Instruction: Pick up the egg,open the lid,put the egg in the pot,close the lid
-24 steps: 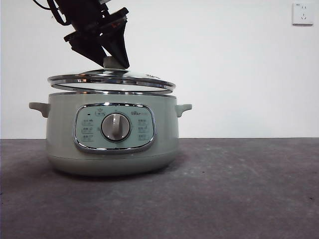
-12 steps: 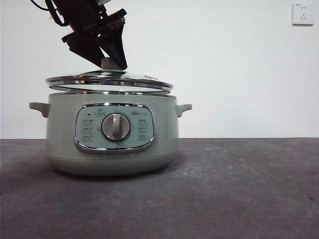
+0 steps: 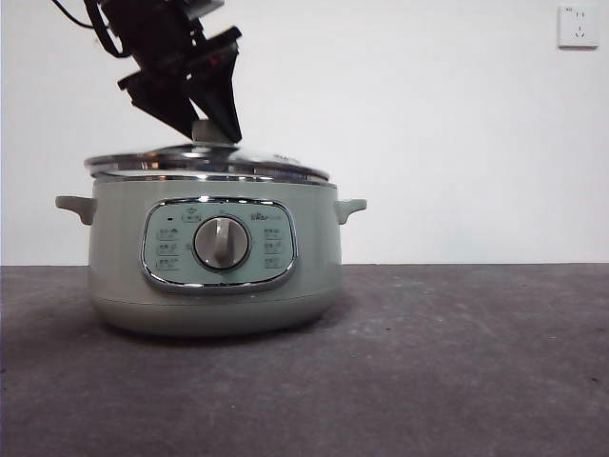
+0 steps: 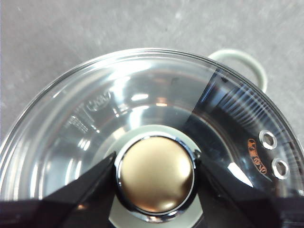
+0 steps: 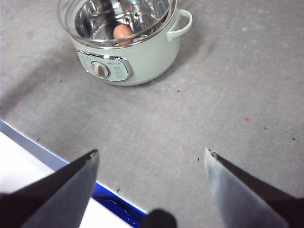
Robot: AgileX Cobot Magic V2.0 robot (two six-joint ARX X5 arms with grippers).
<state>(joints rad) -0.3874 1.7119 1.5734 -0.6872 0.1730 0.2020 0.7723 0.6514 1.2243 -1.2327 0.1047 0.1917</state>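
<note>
The left end effector (image 4: 154, 173) was clamped on the lid (image 3: 206, 162) knob; releasing off-centre could leave it crooked on the pot (image 3: 214, 257).

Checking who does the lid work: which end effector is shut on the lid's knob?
The left end effector: it grips the lid by its knob, over the pot. The right end effector hangs open, apart.

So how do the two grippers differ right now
The left gripper is shut on the lid's knob, right over the pot; the right gripper is open, holds nothing, and hangs apart from the pot above the table. The left is at work; the right waits. Both have two black jaws.
</note>
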